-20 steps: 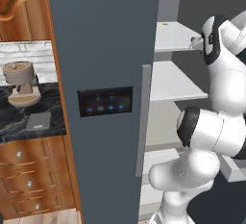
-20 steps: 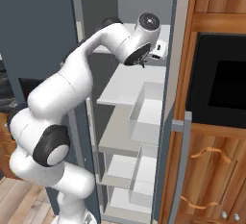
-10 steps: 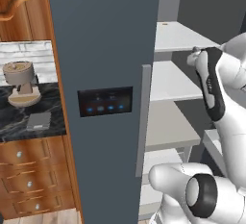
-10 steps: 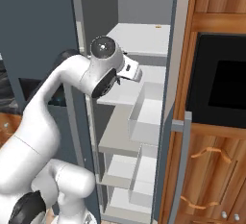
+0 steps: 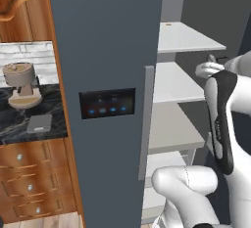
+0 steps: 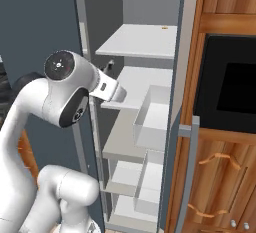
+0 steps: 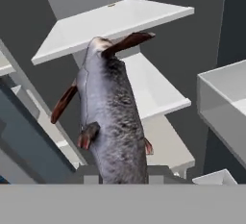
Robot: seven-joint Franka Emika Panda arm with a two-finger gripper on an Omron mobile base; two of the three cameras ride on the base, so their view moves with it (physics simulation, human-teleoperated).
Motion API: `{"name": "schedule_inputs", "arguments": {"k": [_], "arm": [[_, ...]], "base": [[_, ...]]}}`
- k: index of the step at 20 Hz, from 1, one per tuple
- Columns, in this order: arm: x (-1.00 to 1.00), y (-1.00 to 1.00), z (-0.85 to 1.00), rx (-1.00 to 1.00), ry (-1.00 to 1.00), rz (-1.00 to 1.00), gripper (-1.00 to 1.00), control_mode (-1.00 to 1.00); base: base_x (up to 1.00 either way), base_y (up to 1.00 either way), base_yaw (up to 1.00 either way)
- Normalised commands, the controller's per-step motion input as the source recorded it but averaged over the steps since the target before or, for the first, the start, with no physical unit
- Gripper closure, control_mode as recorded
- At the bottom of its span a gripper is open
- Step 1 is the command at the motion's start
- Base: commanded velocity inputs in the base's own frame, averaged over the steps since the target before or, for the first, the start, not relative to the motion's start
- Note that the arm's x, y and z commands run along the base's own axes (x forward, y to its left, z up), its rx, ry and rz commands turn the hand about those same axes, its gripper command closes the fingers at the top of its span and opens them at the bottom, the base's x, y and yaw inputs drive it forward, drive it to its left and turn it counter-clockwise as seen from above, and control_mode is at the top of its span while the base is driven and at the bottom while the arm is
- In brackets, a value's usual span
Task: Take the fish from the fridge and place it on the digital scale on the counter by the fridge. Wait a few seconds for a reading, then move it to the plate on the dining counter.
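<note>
In the hand view the fish, dark grey with reddish-brown fins, stands lengthwise between my fingers, head end up. My gripper is shut on the fish near its lower end. Behind it are the white shelves of the open fridge. My hand hangs in front of the middle shelf, at the fridge's opening. The digital scale, a flat grey square, lies on the narrow marble counter left of the fridge, with nothing on it. The plate and the dining counter are out of view.
A tan coffee machine stands behind the scale. The fridge door with its dark lit panel stands between my arm and the counter. A white door bin juts out on the right, and a wooden cabinet with a black oven lies beyond.
My arm has drawn back out of the fridge, folding toward the base, and carries the fish away from the shelf. The gripper stays shut on it.
</note>
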Motion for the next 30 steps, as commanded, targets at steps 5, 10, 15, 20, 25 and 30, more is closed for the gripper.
{"name": "schedule_inputs", "arguments": {"k": [5,10,15,20,25,30], "arm": [[-0.93,0.44,0.02,0.07,0.13,-0.01,1.00,-1.00],[-0.33,0.31,-0.13,0.06,0.25,0.00,1.00,-1.00],[-0.03,0.07,-0.42,0.07,0.26,0.00,1.00,-1.00],[-0.44,0.02,-0.35,0.03,0.06,0.00,1.00,1.00],[0.00,0.00,0.00,0.00,0.00,0.00,1.00,1.00],[0.00,0.00,0.00,0.00,0.00,0.00,1.00,1.00]], "base": [[0.00,0.00,0.00],[0.00,0.00,0.00],[0.00,0.00,0.00],[-0.20,0.04,0.00],[-1.00,0.39,-0.01],[-0.82,0.91,-0.04]]}}
